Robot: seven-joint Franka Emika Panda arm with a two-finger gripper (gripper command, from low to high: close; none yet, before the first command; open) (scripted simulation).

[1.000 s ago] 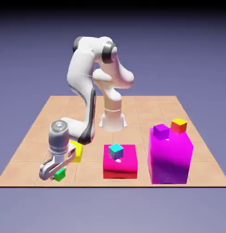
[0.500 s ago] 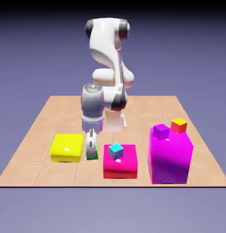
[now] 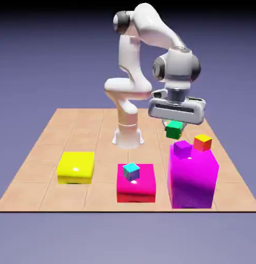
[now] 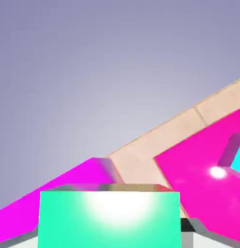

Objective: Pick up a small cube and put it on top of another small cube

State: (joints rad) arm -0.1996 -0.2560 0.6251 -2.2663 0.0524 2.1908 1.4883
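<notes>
**Green cube carried high toward the tall magenta block**

We see the gripper clamped on the small green cube, which hangs in the air under the hand, clear of the bench and of every block. In the hand view the cube fills the bottom middle between the fingers, so the grasp looks square and centred. We judge that it is held this high so it can pass over the blocks without knocking them.

Below and just to the exterior view's right of the cube stands the tall magenta block, with a tiny purple cube and a tiny orange-and-yellow cube on its top. The purple cube lies nearest beneath the carried one, so we take it as the likely target, though we cannot be sure. A tiny cyan cube sits on the low magenta block in the middle, and the yellow block sits well apart at the exterior view's left.

The hand view is tilted, showing magenta faces and bench tiles at a slant, so alignment cannot be read from it. We judge the pick done and the placing not yet done. The next move calls for centring over 1 tiny top face; a small offset could let the cube slide off or push its neighbour.
</notes>
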